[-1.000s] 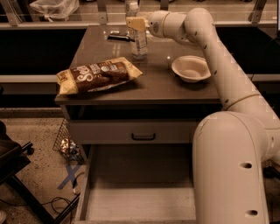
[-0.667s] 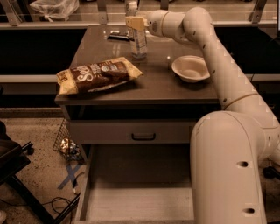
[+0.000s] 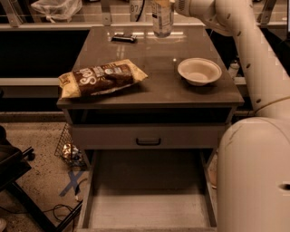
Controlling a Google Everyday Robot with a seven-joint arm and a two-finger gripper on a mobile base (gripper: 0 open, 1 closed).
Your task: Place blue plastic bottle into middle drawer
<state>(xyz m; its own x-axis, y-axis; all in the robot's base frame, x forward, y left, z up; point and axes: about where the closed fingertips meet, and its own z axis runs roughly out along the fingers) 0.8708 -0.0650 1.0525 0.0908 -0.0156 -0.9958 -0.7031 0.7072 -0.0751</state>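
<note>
Middle drawer point(image 3: 145, 204) stands open below the tabletop point(image 3: 158, 86) front edge. Pincer point(image 3: 172, 4), at the top edge, grips blue plastic bottle point(image 3: 162, 21) above the tabletop's far edge.

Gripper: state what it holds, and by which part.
Likely the bottle, by its upper part; the gripper meets it at the picture's top edge, where the hold is cut off.

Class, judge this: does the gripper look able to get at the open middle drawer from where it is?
Probably yes. The gripper is by the blue plastic bottle at the table's far side; the middle drawer is pulled out, its floor bare. Only the table lies between.
</note>
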